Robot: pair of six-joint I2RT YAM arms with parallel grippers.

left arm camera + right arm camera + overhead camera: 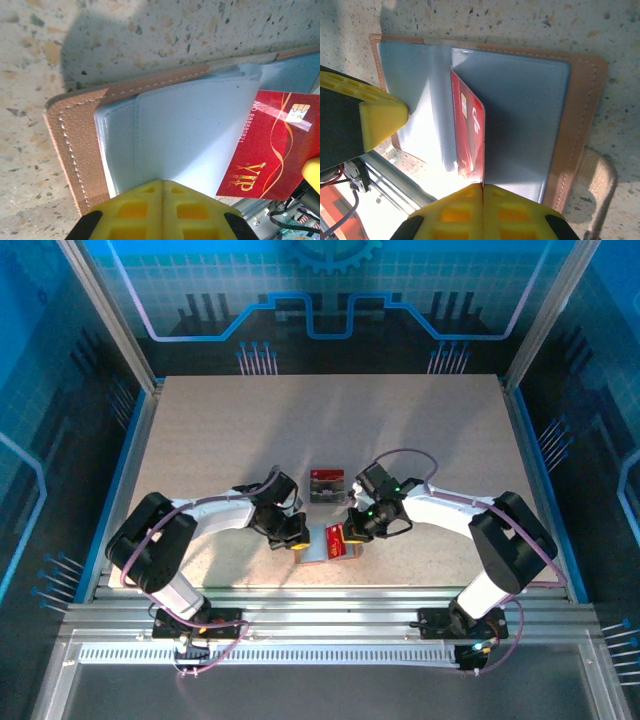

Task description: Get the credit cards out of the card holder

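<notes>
You are extracting 1 red card [467, 130]: right gripper [483, 187] closed on its edge, left gripper [162, 185] closed on the card holder [75, 130]. Next, draw it toward 3 o'clock.

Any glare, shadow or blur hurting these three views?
Top external: even light, soft shadows on the table. Left wrist: a rounded shadow on the table past the holder; red card print readable, fingers slightly soft. Right wrist: lower left, white glare washes out the holder's edge beside the red card.

card [467, 130] in holder [580, 100] pocket, holder on table [520, 20]
</notes>
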